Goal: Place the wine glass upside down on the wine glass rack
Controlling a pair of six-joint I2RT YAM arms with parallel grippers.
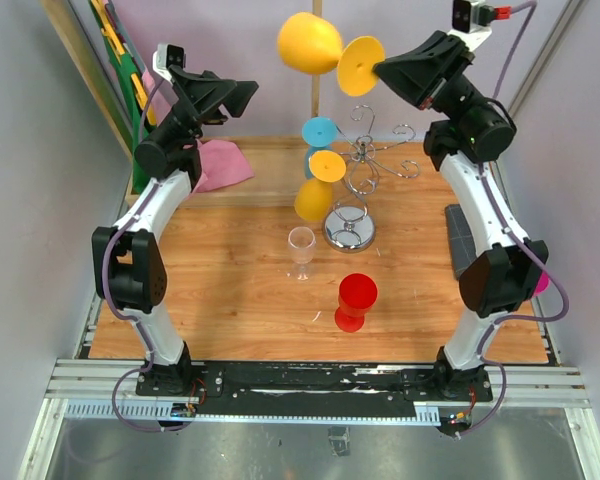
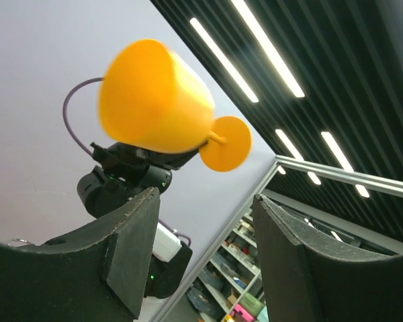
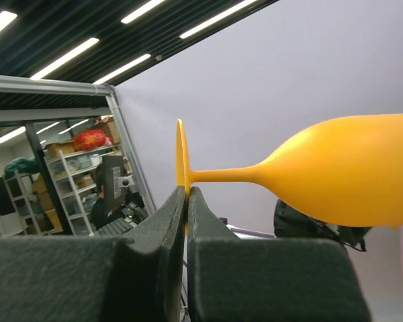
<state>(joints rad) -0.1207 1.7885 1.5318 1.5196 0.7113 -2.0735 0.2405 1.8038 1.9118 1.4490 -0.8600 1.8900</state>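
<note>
A yellow wine glass (image 1: 308,43) lies sideways high in the air, bowl to the left. My right gripper (image 1: 383,70) is shut on the rim of its round foot (image 1: 363,63). The right wrist view shows the foot (image 3: 182,161) pinched edge-on in my right gripper (image 3: 187,194), with the bowl (image 3: 349,174) stretching right. My left gripper (image 1: 250,95) is open, left of the bowl and below it, touching nothing. From the left wrist, the glass (image 2: 158,107) floats above my left gripper (image 2: 205,221). The chrome wine glass rack (image 1: 380,155) stands below on its mirrored base (image 1: 349,228).
A second yellow glass (image 1: 315,190) and a blue one (image 1: 320,132) sit at the rack's left side, feet up. A clear glass (image 1: 301,250) and a red glass (image 1: 356,300) stand on the wooden table. A pink cloth (image 1: 220,165) lies back left, a dark block (image 1: 460,240) at the right.
</note>
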